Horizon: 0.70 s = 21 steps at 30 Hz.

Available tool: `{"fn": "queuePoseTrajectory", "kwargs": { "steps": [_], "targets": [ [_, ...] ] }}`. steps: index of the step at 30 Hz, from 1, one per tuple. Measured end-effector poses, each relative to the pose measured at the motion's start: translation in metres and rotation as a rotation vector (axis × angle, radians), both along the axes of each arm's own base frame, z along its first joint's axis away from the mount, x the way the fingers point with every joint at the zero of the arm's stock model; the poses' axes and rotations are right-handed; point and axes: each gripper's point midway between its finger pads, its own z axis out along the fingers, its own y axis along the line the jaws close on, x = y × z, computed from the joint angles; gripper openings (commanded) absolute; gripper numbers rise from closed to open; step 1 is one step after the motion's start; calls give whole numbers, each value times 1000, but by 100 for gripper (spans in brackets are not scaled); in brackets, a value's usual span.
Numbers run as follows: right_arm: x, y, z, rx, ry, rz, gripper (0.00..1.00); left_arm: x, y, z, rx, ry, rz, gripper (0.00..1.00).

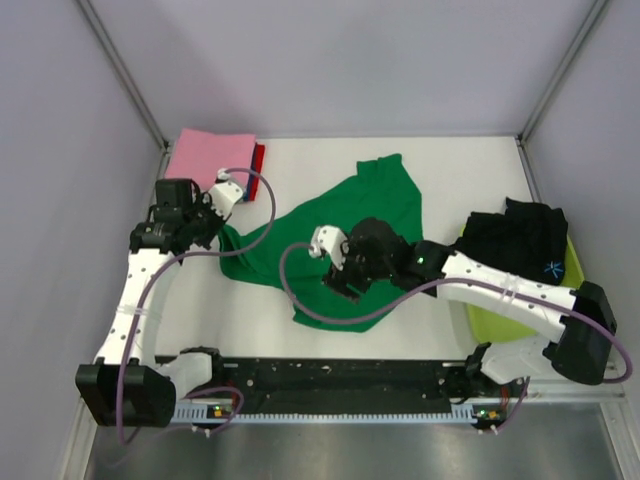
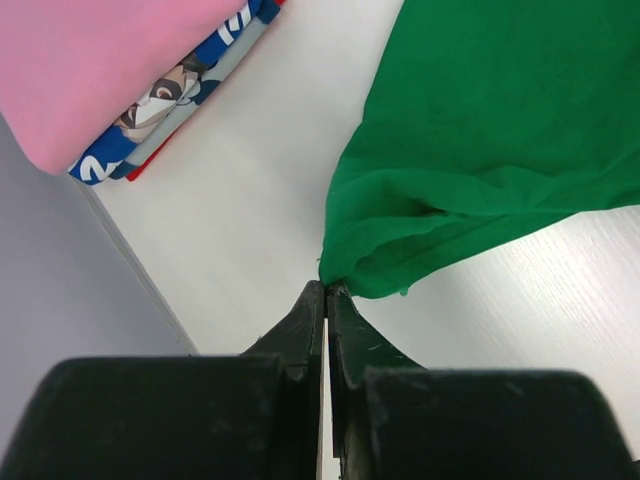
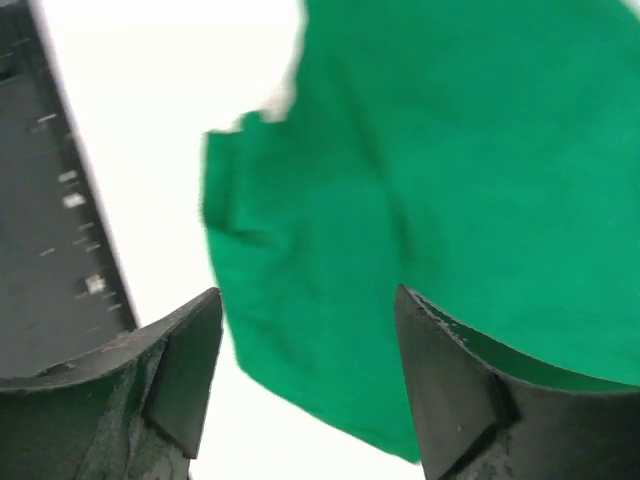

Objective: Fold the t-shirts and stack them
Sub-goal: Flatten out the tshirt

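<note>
Left end effector clamped the left corner of the green t-shirt; right end effector hung open directly over its lower edge.

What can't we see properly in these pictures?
- Top view: the folded pink cloth t-shirt covers the stack beneath; only a dark blue and a red edge show.
- Top view: the black cloth t-shirt and the right arm hide most of the lime-green plastic tub.
- Right wrist view: blur smears the bright green cloth t-shirt; its hems are unclear.
</note>
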Motion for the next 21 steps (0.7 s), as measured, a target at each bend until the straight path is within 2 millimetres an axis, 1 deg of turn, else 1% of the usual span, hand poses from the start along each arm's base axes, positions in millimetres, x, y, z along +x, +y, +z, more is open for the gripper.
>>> {"fn": "queuePoseTrajectory", "kwargs": {
  "steps": [2,3,5,8,10,12,13,15,18,20,21],
  "targets": [
    [-30,12,-20,12,102,126,73,-1,1,-4,1,7,4,0],
    [-40,12,-33,0,150,165,72,-1,1,-5,2,11,6,0],
    [-55,7,-65,-50,229,201,71,-3,2,-8,5,17,12,0],
    [-75,-11,-111,-159,294,230,66,-5,4,-9,14,17,22,0],
    [-89,-17,-131,-227,302,278,61,-5,5,-8,18,13,26,0],
    [-102,-17,-143,-270,301,328,55,-6,6,-8,20,12,28,0],
    [-105,-16,-146,-283,297,344,52,-6,6,-8,20,12,28,0],
    [-104,-13,-152,-299,278,355,52,-6,6,-8,20,12,28,0],
    [-92,-17,-168,-356,248,318,52,-6,6,-8,20,13,32,0],
    [-80,-12,-169,-366,205,293,50,-6,7,-8,21,13,34,0],
    [-77,-10,-169,-369,195,285,43,-6,7,-8,22,13,36,0]
  ]
}}
